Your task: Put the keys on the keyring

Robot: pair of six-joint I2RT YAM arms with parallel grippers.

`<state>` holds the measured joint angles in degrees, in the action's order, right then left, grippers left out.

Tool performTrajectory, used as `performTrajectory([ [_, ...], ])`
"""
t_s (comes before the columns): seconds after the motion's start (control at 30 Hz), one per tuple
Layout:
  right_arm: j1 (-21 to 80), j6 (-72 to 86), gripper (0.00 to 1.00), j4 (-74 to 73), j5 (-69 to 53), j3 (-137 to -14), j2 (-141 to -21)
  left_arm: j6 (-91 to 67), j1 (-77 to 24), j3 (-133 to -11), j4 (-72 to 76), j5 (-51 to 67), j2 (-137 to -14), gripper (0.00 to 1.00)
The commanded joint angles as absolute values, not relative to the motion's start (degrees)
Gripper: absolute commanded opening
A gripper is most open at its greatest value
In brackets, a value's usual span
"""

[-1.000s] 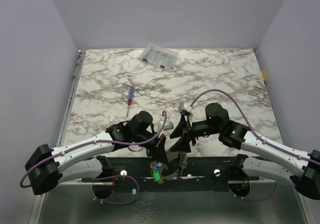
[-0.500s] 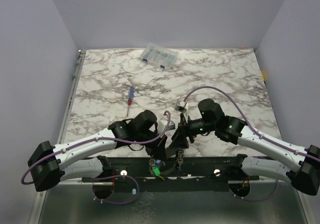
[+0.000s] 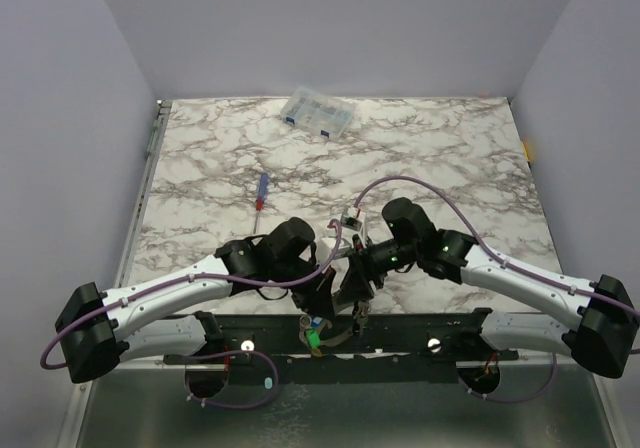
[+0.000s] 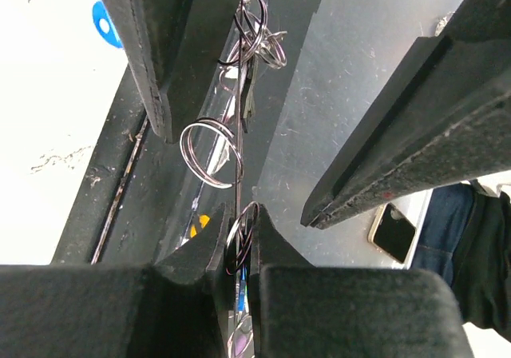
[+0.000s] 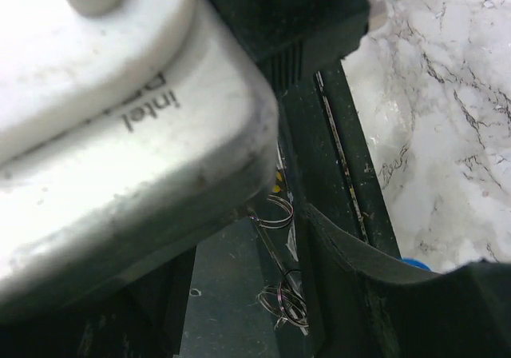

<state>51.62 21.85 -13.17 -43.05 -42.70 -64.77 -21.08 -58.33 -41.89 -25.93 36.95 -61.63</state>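
Grey wire of the keyring is pinched edge-on in the left claw, which is closed tight on it. The hoop is held up over the black rail at the near edge of the marble surface, not over the marble itself. The right claw is open, with its fingers set apart on either side of the hoop and nothing gripped between them. A small split ring is seen against the wire just beside one finger, and more rings are bunched further along. The keys, with green and blue tags, hang just below the two claws; whether all of them are already threaded cannot be told. The step in hand is judged to be the taking of one small ring so that it can be worked along the hoop. It would be done best if only that ring were closed on, flat between the pads, with the hoop's wire left free. The left grip should be kept firm, since a twisting hoop would spoil the alignment. Any travel should be slow and along the wire. The left arm's camera housing fills the right wrist view, so little room is left before the wrists touch. Anything dropped here would likely be lost off the surface.
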Motion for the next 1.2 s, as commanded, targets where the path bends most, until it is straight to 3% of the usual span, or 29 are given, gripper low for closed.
performTrajectory([
  [0.0, 51.5, 21.7, 0.55, -14.5, -45.4, -43.7, -65.1, -19.9, -58.7, -44.4, -24.5, 36.1, -59.9, 0.0],
  [0.17, 51.4, 21.9, 0.31, -14.0, -45.6, -43.2, -64.5, -19.7, -58.7, -44.6, -24.6, 35.5, -60.2, 0.0],
  [0.23, 51.4, 22.0, 0.27, -13.9, -46.0, -43.0, -64.2, -19.6, -58.7, -44.9, -24.6, 35.0, -60.2, 0.0],
  [0.37, 51.4, 22.1, 0.29, -12.7, -46.9, -42.5, -62.3, -19.3, -58.8, -45.4, -24.8, 34.5, -60.2, 0.0],
  [0.57, 51.2, 26.8, 0.43, -4.2, -48.5, -39.6, -54.5, -19.5, -58.8, -44.9, -24.7, 33.7, -61.4, 0.0],
  [0.7, 50.9, 28.9, 0.45, -2.0, -49.1, -38.0, -51.3, -19.6, -58.7, -45.8, -24.4, 33.4, -61.6, 0.0],
  [0.93, 50.8, 28.1, 0.42, -3.6, -49.2, -36.9, -53.3, -19.0, -58.7, -46.7, -24.0, 33.4, -62.0, 0.0],
  [1.17, 50.8, 28.5, 0.29, 1.4, -51.9, -35.1, -53.9, -19.0, -58.7, -47.1, -23.5, 33.6, -61.0, 0.0],
])
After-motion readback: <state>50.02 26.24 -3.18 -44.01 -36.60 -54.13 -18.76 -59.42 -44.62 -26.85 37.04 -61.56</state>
